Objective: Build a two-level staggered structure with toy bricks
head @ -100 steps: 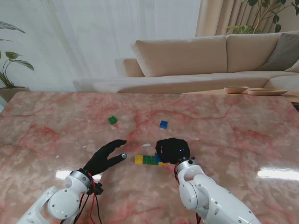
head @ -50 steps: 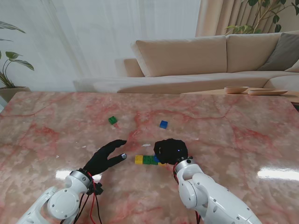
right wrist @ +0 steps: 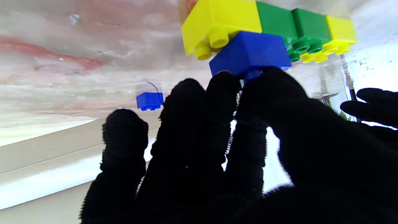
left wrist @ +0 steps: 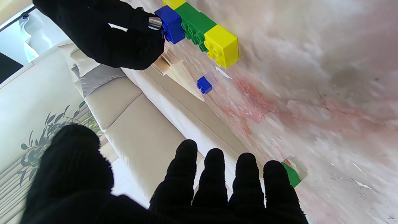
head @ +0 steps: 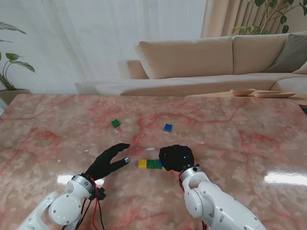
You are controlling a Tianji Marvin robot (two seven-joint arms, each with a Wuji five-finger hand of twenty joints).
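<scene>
One blue brick (right wrist: 250, 53) is held at the fingertips of the right hand (head: 176, 158) and is being set on the base row (head: 149, 164) of yellow and green bricks, so the second level is judged to be in hand. It sits across the seam of the end yellow brick (right wrist: 217, 21) and the green one (right wrist: 276, 20), as staggering requires. A firm downward press is called for next, then a release without dragging the row.

The left hand (head: 108, 162) is spread wide and holds nothing, just left of the row. Spare blue (head: 168, 127) and green (head: 115, 123) bricks lie farther off on the table (head: 240, 134).

The stud overlap is shown only by the wrist views; from the stand it is hidden by the hand.
</scene>
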